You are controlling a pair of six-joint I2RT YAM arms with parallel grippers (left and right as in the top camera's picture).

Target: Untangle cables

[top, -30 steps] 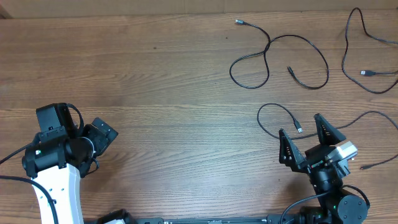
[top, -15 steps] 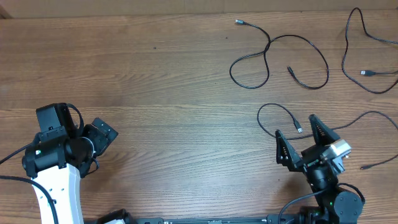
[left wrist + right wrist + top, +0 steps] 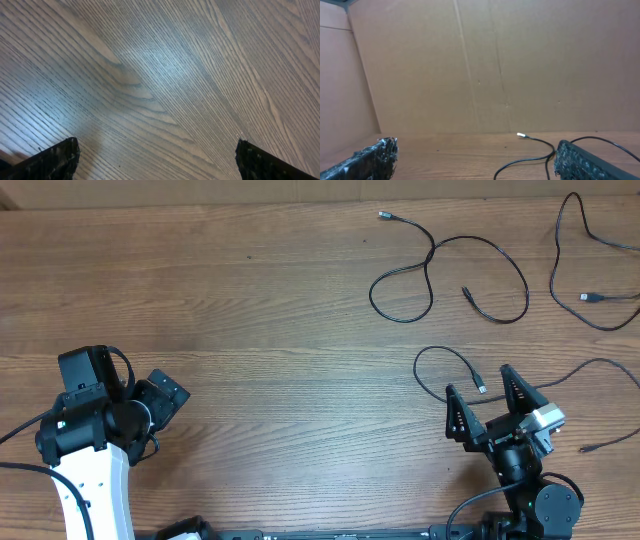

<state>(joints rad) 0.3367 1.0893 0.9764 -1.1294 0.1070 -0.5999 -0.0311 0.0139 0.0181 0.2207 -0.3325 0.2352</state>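
- 3 black cables on the wooden counter [image 3: 280, 300], all on the right half and spread apart from each other.
- Looped cable [image 3: 430, 268]: far centre-right. It crosses itself once, with a silver plug at the far-left end.
- Edge cable [image 3: 553, 275]: far right corner, running off the counter's right side. Its plug lies inside the curve.
- Near cable [image 3: 428, 352]: open loop just ahead of the right arm [image 3: 520, 460]. Its silver-tipped plug lies between the 2 fingers when seen from above; contact cannot be told.
- Right jaws: spread wide and holding nothing. The right wrist view looks level toward a cardboard wall [image 3: 470, 65], with a pale-tipped cable end [image 3: 521, 135] on the counter ahead. Which cable it is cannot be told.
- Left arm [image 3: 85, 440]: near-left corner, well apart from every cable.
- Left jaws: released and wide, with only bare wood grain between them.
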